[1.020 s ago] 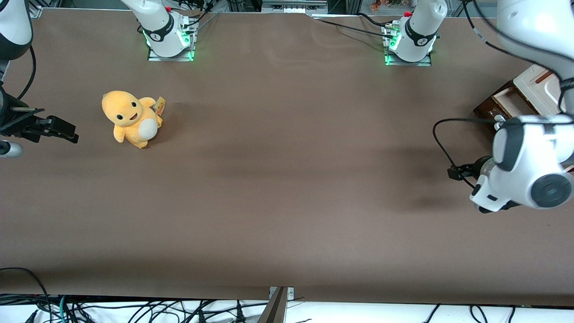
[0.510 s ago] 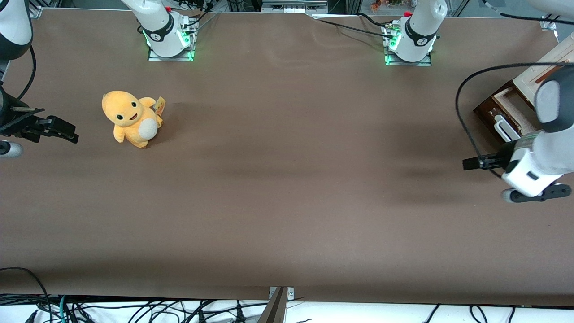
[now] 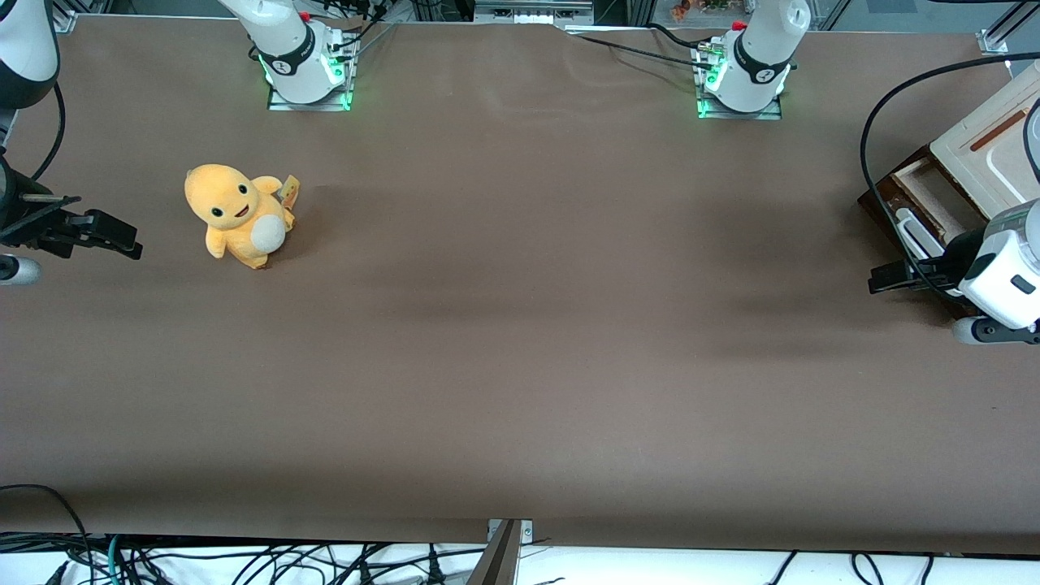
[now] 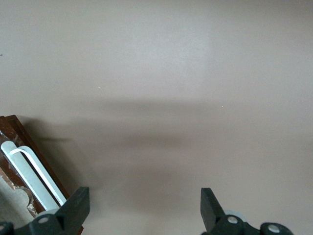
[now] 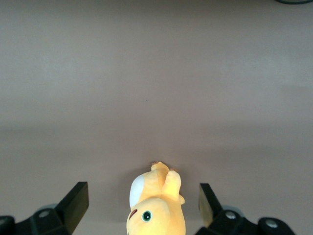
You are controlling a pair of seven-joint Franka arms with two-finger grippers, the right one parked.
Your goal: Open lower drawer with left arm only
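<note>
The lower drawer (image 3: 934, 199) stands pulled out of the small cabinet (image 3: 987, 146) at the working arm's end of the table, and its pale inner walls show. Its dark brown front carries a white bar handle (image 3: 914, 231), which also shows in the left wrist view (image 4: 32, 174). My left arm (image 3: 1003, 272) hangs just nearer the front camera than the drawer. Its gripper (image 3: 886, 280) is open and empty, close beside the handle's near end and apart from it. In the left wrist view the gripper (image 4: 142, 210) has brown table between its fingers (image 4: 73, 210).
A yellow plush toy (image 3: 240, 213) sits toward the parked arm's end of the table and also shows in the right wrist view (image 5: 156, 205). Two white arm bases with green lights (image 3: 309, 69) (image 3: 743, 73) stand at the table's back edge. A black cable (image 3: 873, 146) loops above the drawer.
My left arm has risen, uncovering more of the open drawer and its handle. The gripper has moved with it.
</note>
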